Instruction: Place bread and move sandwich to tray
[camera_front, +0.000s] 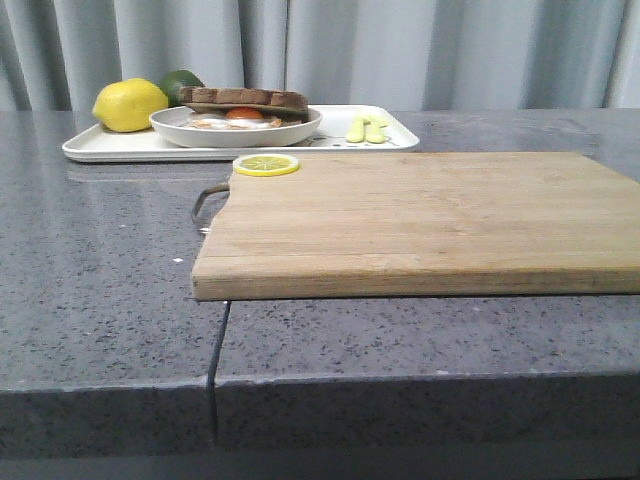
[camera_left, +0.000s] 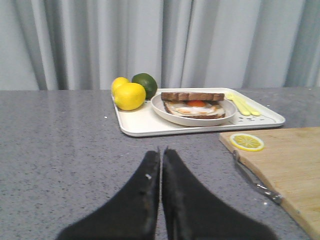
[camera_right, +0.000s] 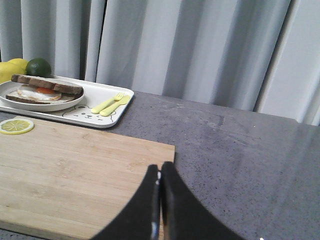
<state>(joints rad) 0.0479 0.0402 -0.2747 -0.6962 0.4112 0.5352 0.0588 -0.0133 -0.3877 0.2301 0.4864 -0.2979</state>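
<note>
From here I see the desk (camera_front: 100, 300), grey and speckled, with a seam running toward me below the wooden cutting board (camera_front: 420, 225). The board lies flat in the middle, a dark loop at its left end, and a lemon slice (camera_front: 266, 164) rests on its far left corner. Behind it sits the white tray (camera_front: 395, 128). On the tray, the plate (camera_front: 235, 130) carries the sandwich (camera_front: 243, 105): a fried egg with an orange yolk under a brown-crusted slice. A whole lemon (camera_front: 130, 105) and an avocado (camera_front: 181, 83) sit left of the plate; pale yellow cutlery (camera_front: 366, 128) lies to its right. Grey curtains hang behind.
</note>
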